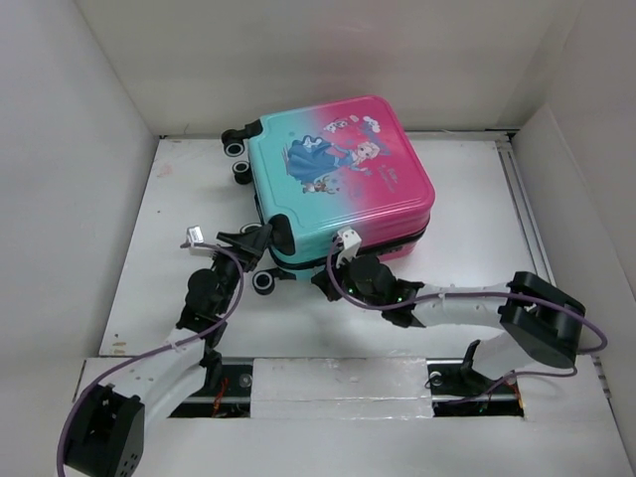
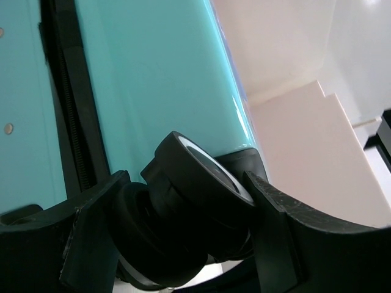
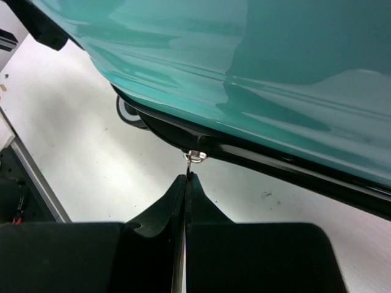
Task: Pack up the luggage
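The luggage [image 1: 338, 174] lies closed and flat on the table, its pink-to-turquoise princess shell facing up. My left gripper [image 1: 260, 238] is shut on a black wheel [image 2: 195, 201] at the near-left corner; the fingers [image 2: 278, 226] press it from both sides. My right gripper [image 1: 333, 273] is at the near edge, shut on the thin zipper pull [image 3: 188, 166], which hangs from a silver ring [image 3: 195, 155] on the black zipper trim [image 3: 256, 155]. The turquoise shell [image 3: 244, 67] fills the top of the right wrist view.
White walls enclose the table [image 1: 467, 209] on the left, back and right. Another wheel [image 1: 263, 282] rests on the table between the two grippers, and two more wheels [image 1: 238, 159] sit at the far-left corner. A metal rail [image 1: 522, 199] runs along the table's right side.
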Available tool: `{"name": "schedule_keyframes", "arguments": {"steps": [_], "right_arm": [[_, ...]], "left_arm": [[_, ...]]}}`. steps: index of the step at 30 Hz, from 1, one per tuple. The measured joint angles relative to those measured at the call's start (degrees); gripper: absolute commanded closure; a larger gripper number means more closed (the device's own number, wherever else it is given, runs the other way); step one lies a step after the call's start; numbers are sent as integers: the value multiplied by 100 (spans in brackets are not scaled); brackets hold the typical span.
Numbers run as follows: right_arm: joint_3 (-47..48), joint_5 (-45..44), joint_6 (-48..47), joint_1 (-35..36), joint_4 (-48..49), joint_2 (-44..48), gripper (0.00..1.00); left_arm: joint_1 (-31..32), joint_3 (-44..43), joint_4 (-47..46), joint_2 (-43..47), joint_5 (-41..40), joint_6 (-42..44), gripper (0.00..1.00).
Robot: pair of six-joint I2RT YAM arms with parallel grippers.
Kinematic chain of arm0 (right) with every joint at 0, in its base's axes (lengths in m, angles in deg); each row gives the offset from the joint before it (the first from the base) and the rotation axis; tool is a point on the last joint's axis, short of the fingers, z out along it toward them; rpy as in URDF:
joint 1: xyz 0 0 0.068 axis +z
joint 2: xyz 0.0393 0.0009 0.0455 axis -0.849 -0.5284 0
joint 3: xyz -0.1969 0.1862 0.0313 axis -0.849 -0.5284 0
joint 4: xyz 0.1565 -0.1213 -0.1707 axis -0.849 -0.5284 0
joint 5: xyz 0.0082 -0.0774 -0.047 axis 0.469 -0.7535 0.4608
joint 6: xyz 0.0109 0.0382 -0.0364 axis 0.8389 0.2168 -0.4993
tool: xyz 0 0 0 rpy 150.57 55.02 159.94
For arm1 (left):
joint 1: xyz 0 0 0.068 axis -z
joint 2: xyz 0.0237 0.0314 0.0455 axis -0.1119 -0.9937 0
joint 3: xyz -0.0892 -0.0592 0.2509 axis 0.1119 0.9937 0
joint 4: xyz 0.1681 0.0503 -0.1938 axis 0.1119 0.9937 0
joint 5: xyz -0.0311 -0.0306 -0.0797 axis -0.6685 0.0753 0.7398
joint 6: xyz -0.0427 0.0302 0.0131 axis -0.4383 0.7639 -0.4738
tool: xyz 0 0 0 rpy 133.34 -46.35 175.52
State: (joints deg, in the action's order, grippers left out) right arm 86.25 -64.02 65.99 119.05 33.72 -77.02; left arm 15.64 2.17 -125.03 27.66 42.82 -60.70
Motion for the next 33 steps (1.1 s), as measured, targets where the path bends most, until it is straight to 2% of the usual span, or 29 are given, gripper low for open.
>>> {"name": "schedule_keyframes", "arguments": {"steps": [5,10,12,15,16,17,19,20,21,22,25,27,30,33], "right_arm": [[-7,-190,-55,57,-149,133,100],[-162,-367,-153,92,-273,435,100],[-208,-402,-166,107,7,282,100],[-216,-573,-192,103,817,-208,100],[-219,-619,-201,103,1075,-343,100],[-243,-673,-201,103,1276,-433,100],[-374,-726,-140,103,1471,-411,100],[-474,-728,-66,111,1497,-323,100],[-562,-743,-7,120,1469,-210,100],[-658,-741,63,120,1388,-66,100],[-911,-741,181,136,1121,396,100],[-1064,-691,234,136,977,678,100],[-1178,-595,280,103,826,909,100],[-1180,-520,282,90,739,973,100]], "left_arm": [[85,-302,138,-214,455,42,100],[1237,-1071,306,-962,103,551,100],[1532,-1329,365,-1309,-162,807,100],[1613,-1547,348,-1620,-555,994,98],[1613,-1593,345,-1665,-675,1045,88],[1620,-1631,334,-1703,-758,1088,73],[1676,-1679,352,-1725,-859,1154,41],[1746,-1718,409,-1707,-881,1213,19],[1843,-1759,503,-1683,-863,1276,9],[1985,-1816,603,-1646,-887,1370,3],[2155,-1978,957,-1414,-970,1532,0],[1950,-2120,1106,-1314,-1073,1591,0],[1207,-2420,1303,-1346,-1196,1578,0],[98,-2868,1392,-1716,-957,1338,0]]}}
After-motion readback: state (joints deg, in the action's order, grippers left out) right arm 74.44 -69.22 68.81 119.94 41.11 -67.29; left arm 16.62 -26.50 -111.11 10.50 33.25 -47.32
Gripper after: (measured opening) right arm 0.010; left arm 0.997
